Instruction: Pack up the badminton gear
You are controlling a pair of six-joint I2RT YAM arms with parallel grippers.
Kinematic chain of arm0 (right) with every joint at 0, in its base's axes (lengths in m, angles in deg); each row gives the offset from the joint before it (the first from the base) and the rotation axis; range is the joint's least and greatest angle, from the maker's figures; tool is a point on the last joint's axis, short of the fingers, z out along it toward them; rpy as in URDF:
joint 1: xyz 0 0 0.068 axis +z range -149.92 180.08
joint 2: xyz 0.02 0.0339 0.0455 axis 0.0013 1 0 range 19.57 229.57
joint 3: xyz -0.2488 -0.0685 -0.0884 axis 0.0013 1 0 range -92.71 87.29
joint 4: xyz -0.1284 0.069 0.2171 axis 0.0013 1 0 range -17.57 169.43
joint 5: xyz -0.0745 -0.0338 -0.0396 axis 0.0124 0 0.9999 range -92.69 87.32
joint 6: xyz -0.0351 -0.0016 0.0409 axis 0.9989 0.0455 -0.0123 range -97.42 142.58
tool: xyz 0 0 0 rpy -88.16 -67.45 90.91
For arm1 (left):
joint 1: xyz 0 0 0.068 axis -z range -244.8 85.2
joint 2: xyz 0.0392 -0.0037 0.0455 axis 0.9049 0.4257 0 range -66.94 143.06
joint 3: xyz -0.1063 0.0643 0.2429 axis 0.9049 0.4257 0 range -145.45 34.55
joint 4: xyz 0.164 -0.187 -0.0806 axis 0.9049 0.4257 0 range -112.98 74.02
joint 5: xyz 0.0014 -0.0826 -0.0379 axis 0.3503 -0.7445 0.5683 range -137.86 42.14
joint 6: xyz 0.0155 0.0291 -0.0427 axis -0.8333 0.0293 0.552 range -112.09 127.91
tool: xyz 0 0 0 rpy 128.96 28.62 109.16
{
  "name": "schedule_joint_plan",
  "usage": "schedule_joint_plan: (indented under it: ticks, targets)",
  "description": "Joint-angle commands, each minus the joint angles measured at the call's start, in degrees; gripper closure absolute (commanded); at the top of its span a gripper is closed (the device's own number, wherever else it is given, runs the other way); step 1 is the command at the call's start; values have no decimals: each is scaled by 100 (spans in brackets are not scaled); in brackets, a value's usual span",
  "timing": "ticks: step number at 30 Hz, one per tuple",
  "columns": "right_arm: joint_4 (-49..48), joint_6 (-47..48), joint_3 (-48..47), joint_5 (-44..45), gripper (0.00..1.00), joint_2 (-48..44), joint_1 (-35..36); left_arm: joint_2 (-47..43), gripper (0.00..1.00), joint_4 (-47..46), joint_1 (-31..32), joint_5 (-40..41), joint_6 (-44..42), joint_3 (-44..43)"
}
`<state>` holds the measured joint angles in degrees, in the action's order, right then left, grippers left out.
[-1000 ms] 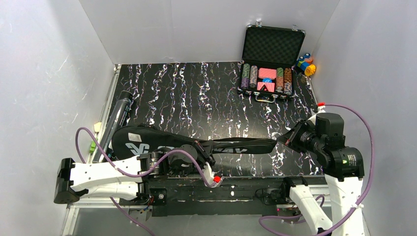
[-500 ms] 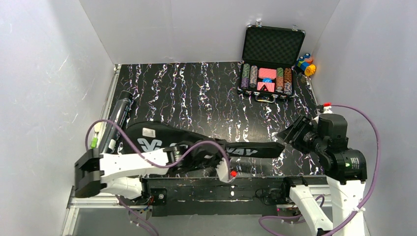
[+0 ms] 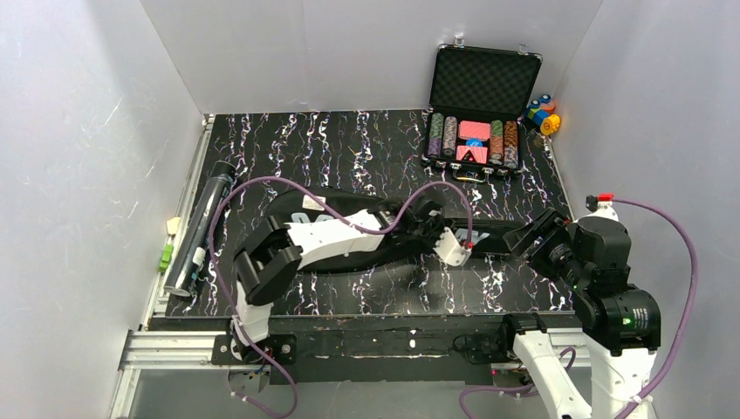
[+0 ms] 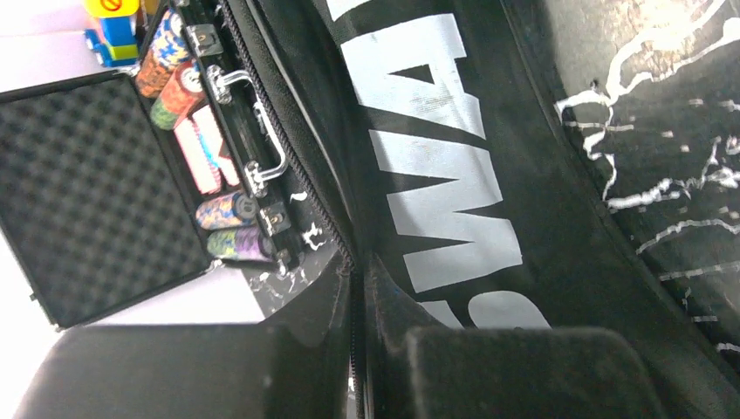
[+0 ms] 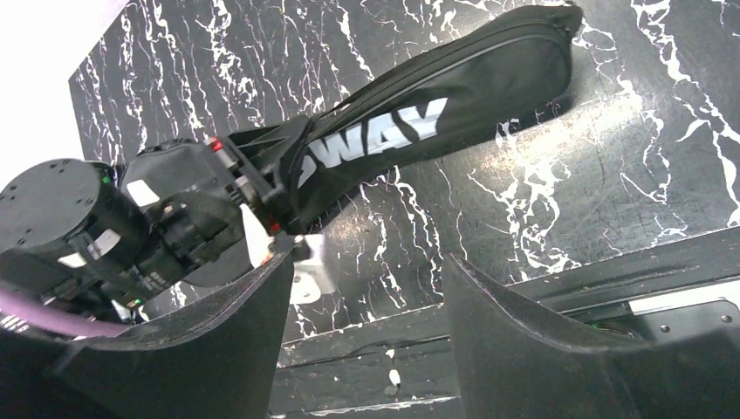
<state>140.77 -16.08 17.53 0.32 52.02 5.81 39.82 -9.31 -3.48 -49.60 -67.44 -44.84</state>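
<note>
The long black bag (image 3: 490, 237) with white lettering lies across the middle of the marbled table, its narrow end pointing right. My left gripper (image 3: 429, 229) is stretched out over it and is shut on the bag's zipper edge (image 4: 349, 253), beside the white letters (image 4: 436, 183). My right gripper (image 3: 534, 234) hovers just off the narrow end, open and holding nothing. In the right wrist view the bag (image 5: 436, 109) lies beyond the spread right gripper (image 5: 366, 262), apart from it. The long dark tube (image 3: 199, 234) lies along the table's left edge. What the bag holds is hidden.
An open black case of poker chips (image 3: 476, 131) stands at the back right, with small coloured blocks (image 3: 543, 113) beside it against the wall. The left wrist view shows the case (image 4: 96, 183) close behind the bag. White walls enclose the table on three sides.
My left arm has swung forward and right, dragging the bag from the near edge toward the table's middle. My right gripper has opened, let go of the bag's narrow end and drawn back.
</note>
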Motion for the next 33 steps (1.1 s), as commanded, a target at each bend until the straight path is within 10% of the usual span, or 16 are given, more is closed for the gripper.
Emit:
schedule_joint_plan:
  ticks: [1,3,9,22,33]
  targets:
    - [-436,-220,224,-114,29,-32,-20,329,100,389,-41,-449,135,-767]
    - [-496,-241,353,-168,29,-16,-24,571,93,537,-41,-348,346,-943]
    - [-636,-250,534,-154,28,30,-20,742,3,425,-243,80,1036,-1047]
    - [-1812,-212,1042,-387,24,783,-21,-274,2,3571,-2262,185,4914,-2692]
    - [-3451,289,1290,327,22,2188,-20,-1848,2,3703,-5641,-1513,6140,-963]
